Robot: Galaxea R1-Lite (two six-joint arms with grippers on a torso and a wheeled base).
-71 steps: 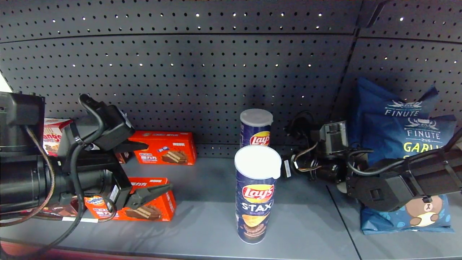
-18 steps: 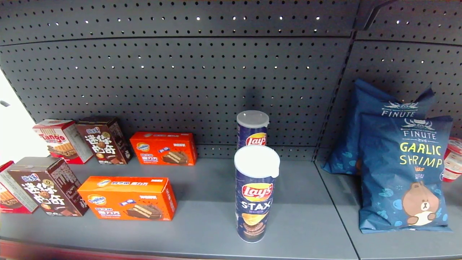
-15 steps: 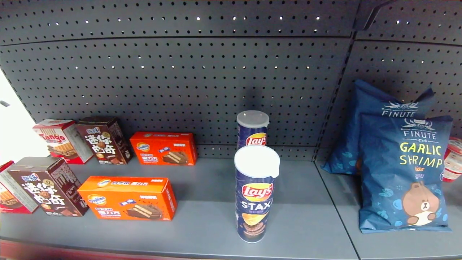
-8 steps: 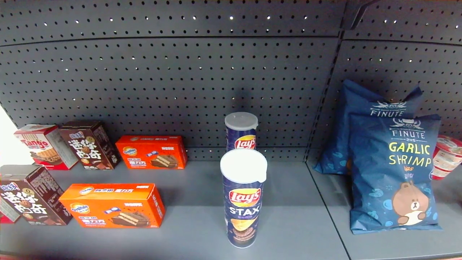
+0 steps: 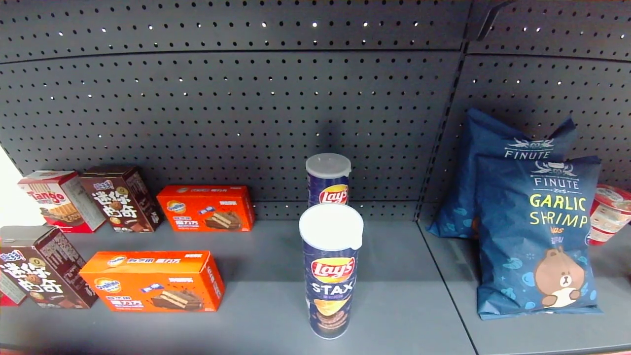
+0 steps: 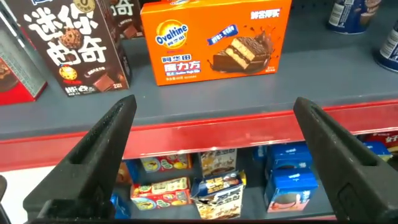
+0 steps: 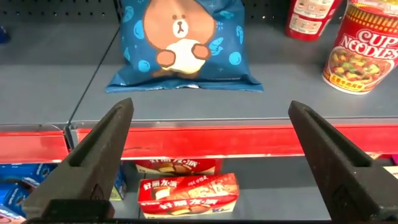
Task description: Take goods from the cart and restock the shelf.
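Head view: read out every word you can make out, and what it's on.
"Lay's STAX": front can
"Lay's": rear can
"FINUTE GARLIC SHRIMP": front blue bag
"FINUTE": rear blue bag
"Tango": red box
"迷你曲奇": brown boxes
Orange boxes, noodle cup: print too small to read.

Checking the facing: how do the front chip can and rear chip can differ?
The front chip can stands near the shelf edge, the rear chip can by the pegboard. The front can's top is white, the rear can's greyish. The front hides the rear's lower part. Both stand upright, dark blue.
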